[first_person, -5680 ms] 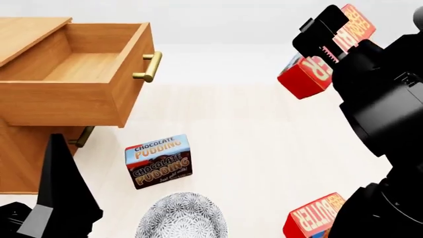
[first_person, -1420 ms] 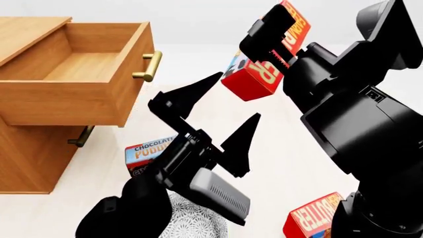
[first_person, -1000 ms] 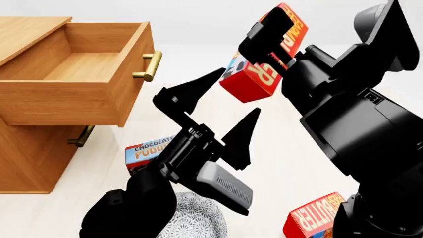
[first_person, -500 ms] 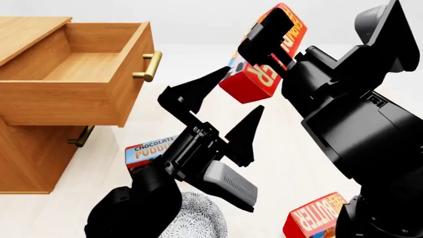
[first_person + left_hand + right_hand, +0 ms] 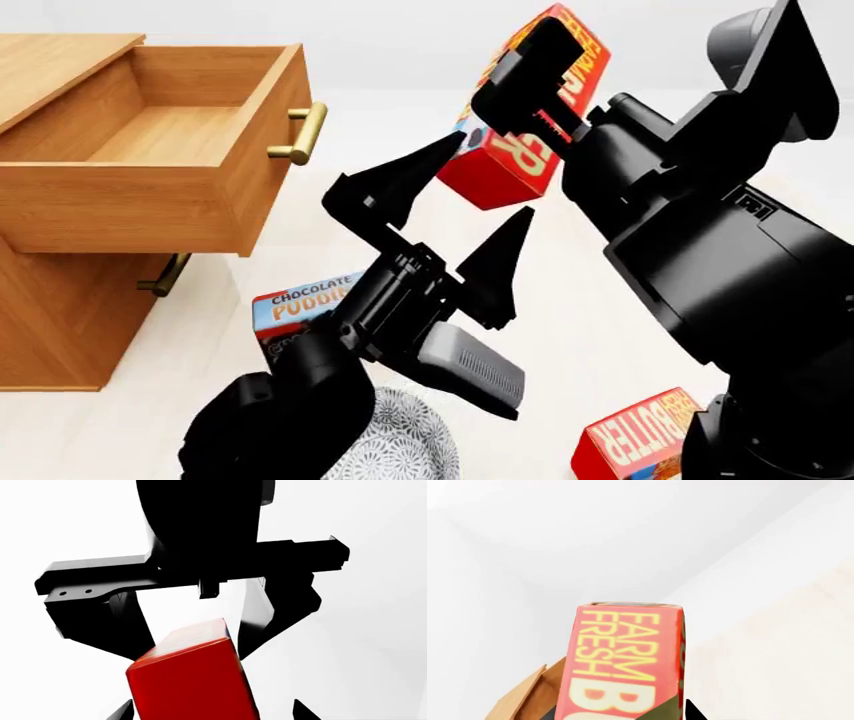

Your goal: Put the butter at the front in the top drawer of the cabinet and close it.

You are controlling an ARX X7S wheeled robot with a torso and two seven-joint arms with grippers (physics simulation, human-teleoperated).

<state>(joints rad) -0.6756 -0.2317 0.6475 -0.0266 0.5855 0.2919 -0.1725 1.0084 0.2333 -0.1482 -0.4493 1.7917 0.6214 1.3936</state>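
Right pincer [image 5: 541, 75] was clamped on the butter [image 5: 523, 140], held aloft and tilted, right of the top drawer [image 5: 160, 150], which stood pulled out of the cabinet [image 5: 54, 310]. Left pincer [image 5: 461, 215] was spread wide just below the carton, empty.

Risks, as judged:
- The two arms sat very close; either could knock the carton loose.
- A handover might slip if the left pincer closed on a corner.
- The tilted carton could catch the drawer front on entry.

Count: two butter cartons (second butter carton [image 5: 638, 435] on the desk [image 5: 574, 330]), one pudding box [image 5: 296, 310], one patterned bowl [image 5: 407, 445], two drawers.
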